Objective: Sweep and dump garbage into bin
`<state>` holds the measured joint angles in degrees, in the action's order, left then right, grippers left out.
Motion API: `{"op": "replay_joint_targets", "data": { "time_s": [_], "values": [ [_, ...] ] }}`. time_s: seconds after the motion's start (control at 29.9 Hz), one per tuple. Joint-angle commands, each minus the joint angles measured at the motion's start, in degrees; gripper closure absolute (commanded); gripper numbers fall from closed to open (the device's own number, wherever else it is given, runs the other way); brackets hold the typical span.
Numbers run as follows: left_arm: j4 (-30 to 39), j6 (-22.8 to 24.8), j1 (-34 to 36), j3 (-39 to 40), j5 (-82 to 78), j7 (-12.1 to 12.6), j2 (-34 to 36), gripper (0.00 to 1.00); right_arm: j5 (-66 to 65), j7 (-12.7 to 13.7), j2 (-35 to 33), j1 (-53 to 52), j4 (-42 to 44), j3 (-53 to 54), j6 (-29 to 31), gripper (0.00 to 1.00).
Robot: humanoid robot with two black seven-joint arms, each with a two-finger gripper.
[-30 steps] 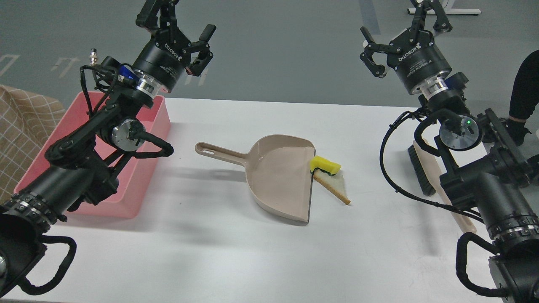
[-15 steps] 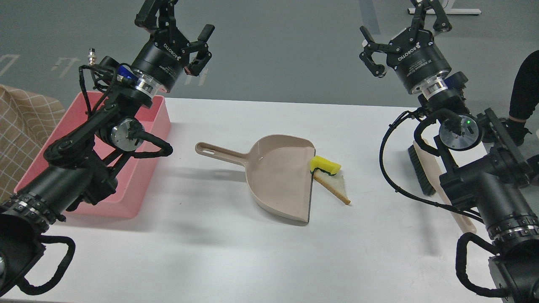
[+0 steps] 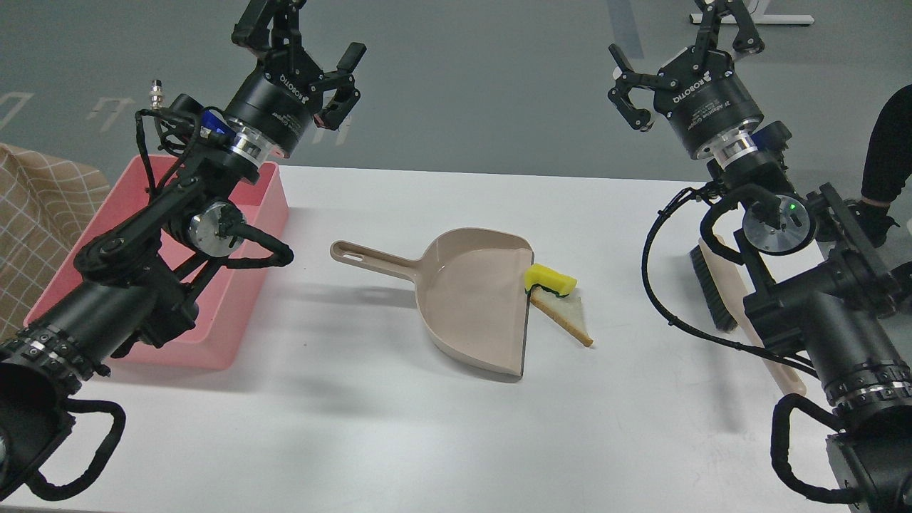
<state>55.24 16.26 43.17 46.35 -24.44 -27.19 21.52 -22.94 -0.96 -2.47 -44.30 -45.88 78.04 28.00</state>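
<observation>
- Nothing has shifted since the earlier frames: the left gripper (image 3: 303, 39) sits where it did half a second ago, and the right gripper (image 3: 680, 39) and everything on the table (image 3: 399, 434) lie as they did.
- Left gripper: black, ridged metal, raised above the table's far-left corner with its two fingers spread wide, nothing between them.
- Right gripper: the same make, raised beyond the far-right part of the table, fingers likewise spread and empty.
- Bin (image 3: 246, 249): a shallow pink plastic tub with rounded corners, set along the left edge of the white, smooth tabletop; the left arm crosses over it.
- Dustpan (image 3: 470, 299): beige, glossy plastic, a scoop with a long slotted handle pointing toward the left edge — it lies flat near the middle of the table, its straight lip facing right.
- Sponge (image 3: 548, 279): yellow foam on a dark green scouring layer, touching the dustpan's lip at its far end.
- Bread slice (image 3: 570, 317): a white triangle with a brown crust, just in front of the sponge, one corner against the lip.
- Brush (image 3: 716, 288): dark bristles on a pale beige back, near the right edge — partly hidden behind the right arm.
</observation>
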Motion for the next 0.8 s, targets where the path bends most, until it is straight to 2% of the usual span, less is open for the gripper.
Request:
{"op": "replay_joint_targets", "data": {
  "time_s": [0.0,0.13,0.2,0.4,0.47,0.77],
  "values": [
    [1.4,-2.5,-0.2,-0.7,-0.3,0.0,0.4,0.02,0.0,0.0,-0.3,0.1,0.0,0.0,0.0,0.00],
    [4.6,-7.0,-0.9,-1.9,-3.0,-0.1,2.2,0.02,0.0,0.0,-0.4,0.4,0.0,0.1,0.0,0.00],
    [8.7,-11.9,-2.1,-2.6,-6.0,-0.1,3.4,0.02,0.0,0.0,-0.5,0.5,0.0,0.1,0.0,0.00],
    [19.0,-16.7,-7.7,-2.9,-7.3,0.3,7.5,0.02,0.0,0.0,-0.5,0.4,0.0,0.1,0.0,0.00],
    [24.5,-20.8,-10.9,-3.5,-7.5,0.3,10.3,0.02,0.0,0.0,-0.5,0.4,0.2,0.1,0.0,0.00],
    [37.4,-30.1,-18.5,-7.3,-10.3,0.5,18.4,0.02,-0.1,0.0,-0.6,0.4,0.1,0.0,0.0,0.00]
  ]
}}
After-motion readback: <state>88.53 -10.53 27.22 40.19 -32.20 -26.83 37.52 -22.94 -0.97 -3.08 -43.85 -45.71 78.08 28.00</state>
